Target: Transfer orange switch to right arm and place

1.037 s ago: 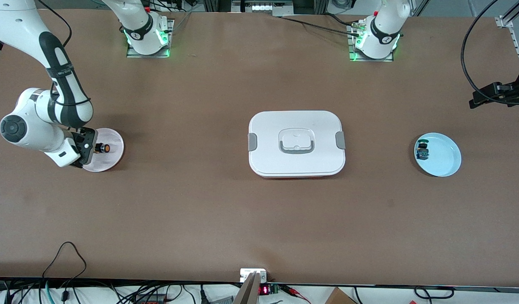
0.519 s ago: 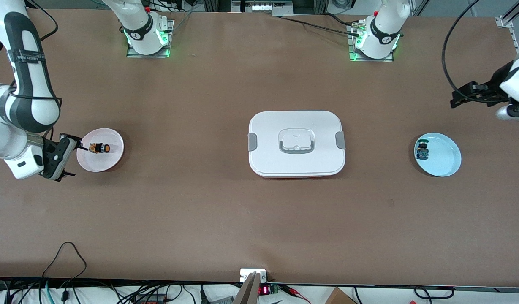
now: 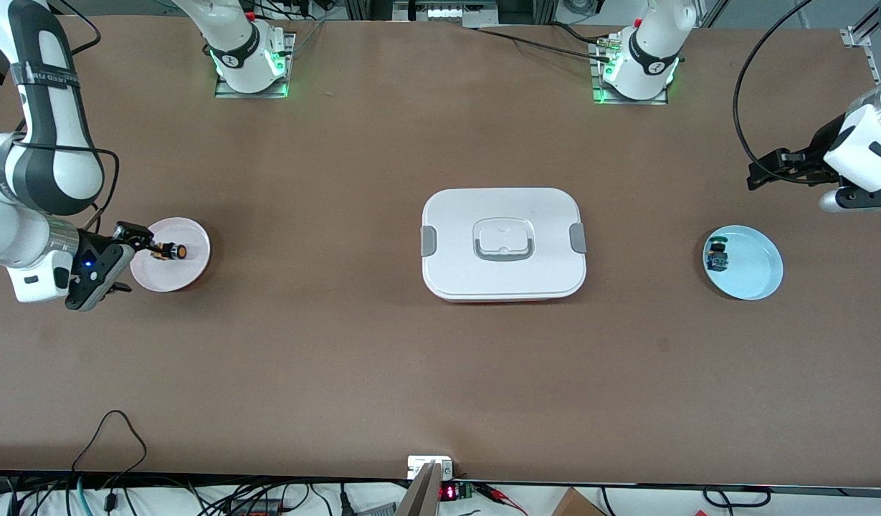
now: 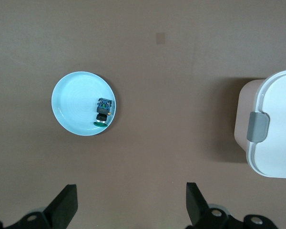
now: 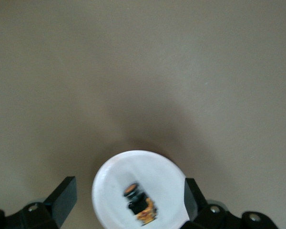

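The orange switch (image 3: 172,251) is seen lying on its side on a white plate (image 3: 189,272), which sits near the bench (image 3: 340,358) edge at the right arm's end. In the right wrist view the switch (image 5: 138,202) is shown resting on the plate (image 5: 109,191), free of any grip, with the orange cap turned away from the fingers (image 5: 63,195). The right hand (image 3: 125,258) is held over the plate's rim and the bench edge at that end; its fingers are spread wide, and nothing is held between them. A white box (image 3: 503,244) with grey latches and a lid handle is placed at the middle of the bench. A light blue plate (image 3: 755,276) is set toward the left arm's end, and a small blue-and-green part (image 3: 717,256) is lying on it near the rim that faces the box. The left hand (image 3: 770,170) is raised over the bench near the edge at the left arm's end, close to the blue plate; its fingers (image 4: 195,200) are spread wide and empty, as the left wrist view shows.
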You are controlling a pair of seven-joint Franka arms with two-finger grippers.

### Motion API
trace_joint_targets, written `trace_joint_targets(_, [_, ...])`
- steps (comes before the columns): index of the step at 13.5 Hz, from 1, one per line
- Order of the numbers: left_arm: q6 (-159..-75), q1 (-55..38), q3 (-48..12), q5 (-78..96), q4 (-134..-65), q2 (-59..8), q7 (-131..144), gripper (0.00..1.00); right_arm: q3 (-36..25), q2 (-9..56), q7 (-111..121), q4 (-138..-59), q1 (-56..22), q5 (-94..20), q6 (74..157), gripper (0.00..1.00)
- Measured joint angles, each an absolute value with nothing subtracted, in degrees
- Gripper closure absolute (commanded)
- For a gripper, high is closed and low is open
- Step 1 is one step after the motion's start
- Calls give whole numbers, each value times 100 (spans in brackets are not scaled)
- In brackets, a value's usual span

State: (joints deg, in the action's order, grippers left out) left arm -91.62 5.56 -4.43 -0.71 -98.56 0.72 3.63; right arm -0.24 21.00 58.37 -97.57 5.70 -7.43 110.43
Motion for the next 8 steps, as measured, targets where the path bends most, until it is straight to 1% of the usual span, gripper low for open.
trace_joint_targets(2, [-9164, 580, -433, -71, -9856, 71, 363, 0, -23, 2026, 4902, -9387, 375, -566, 10300, 0])
trace_joint_targets(4, [-9164, 588, -432, -71, -9856, 64, 363, 0, -20, 1936, 4001, -9043, 127, -295, 9715, 0])
trace_joint_targets(8, [-9165, 592, -412, -72, -9856, 58, 363, 0, -24, 1826, 2499, -8331, -290, -170, 8580, 0])
